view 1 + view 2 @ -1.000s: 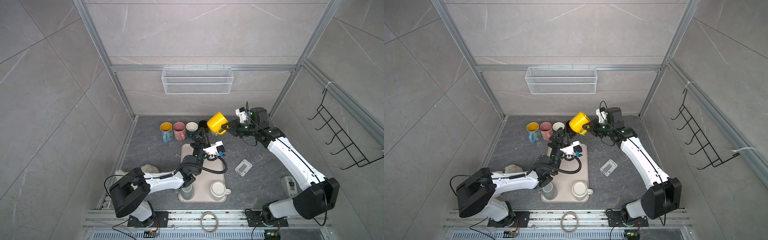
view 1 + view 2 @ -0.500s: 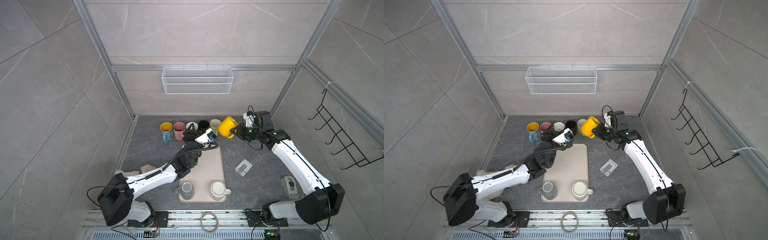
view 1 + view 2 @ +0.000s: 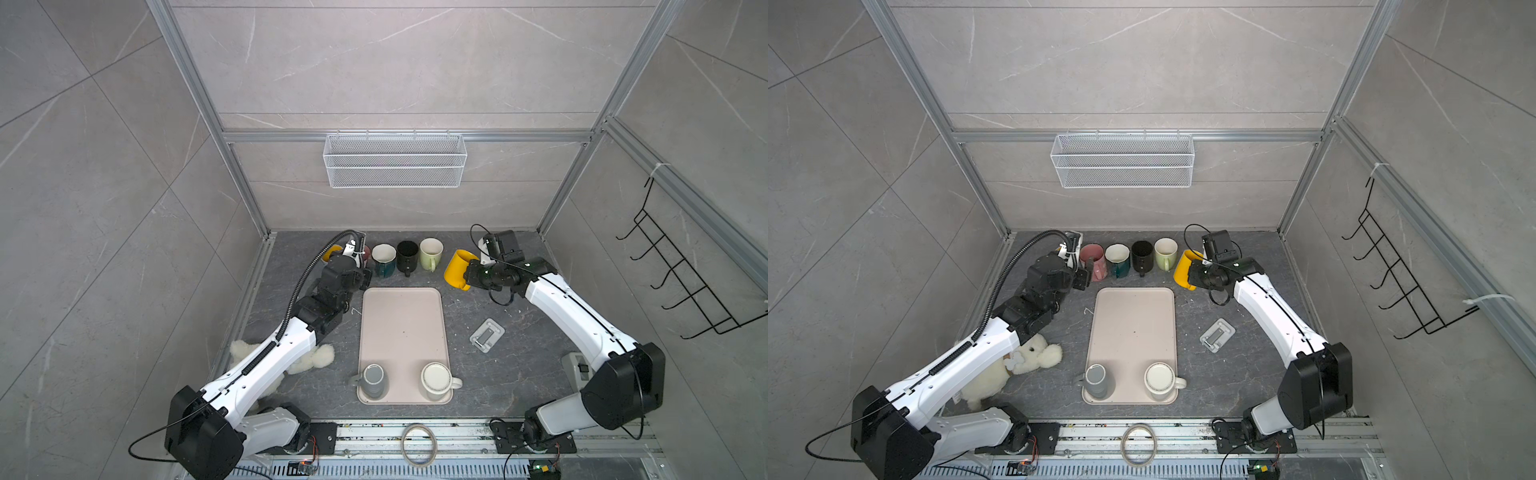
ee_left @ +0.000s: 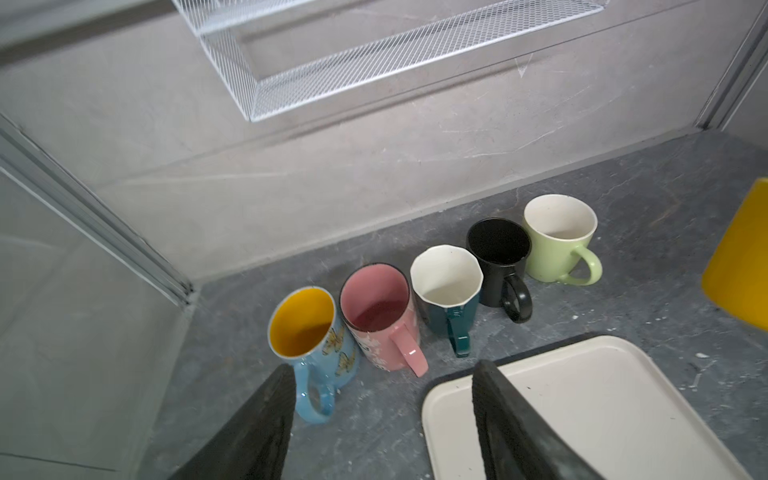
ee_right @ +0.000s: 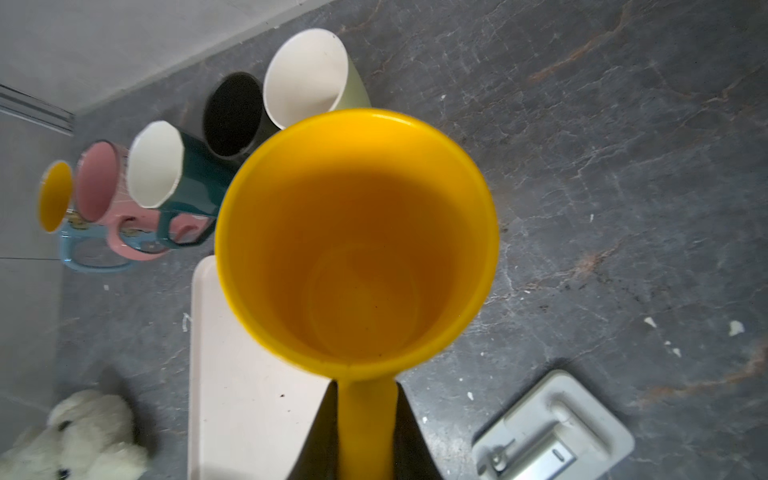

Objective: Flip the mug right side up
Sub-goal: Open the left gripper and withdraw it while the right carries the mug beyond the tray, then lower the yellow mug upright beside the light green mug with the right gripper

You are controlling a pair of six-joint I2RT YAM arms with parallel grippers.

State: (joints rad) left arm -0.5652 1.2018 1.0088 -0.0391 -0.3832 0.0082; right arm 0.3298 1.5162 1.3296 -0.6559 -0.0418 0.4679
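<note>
Yellow mug [image 3: 457, 269] is now low at the right end of the row of mugs by the back wall, just beside the light green mug [image 3: 431, 253], with its mouth turned up. One second ago it hung high and tilted over the far end of the tray [image 3: 401, 332]. The right gripper [image 5: 365, 415] is closed tightly on its handle, and the right wrist view looks straight into the cup. Whether the base already touches the table cannot be told. The left gripper [image 4: 384, 368] has gone back from the tray to the left side and stands open and empty in front of the pink mug [image 4: 376, 307]. The turning seems finished for this mug; probably only setting it down and releasing remain.
</note>
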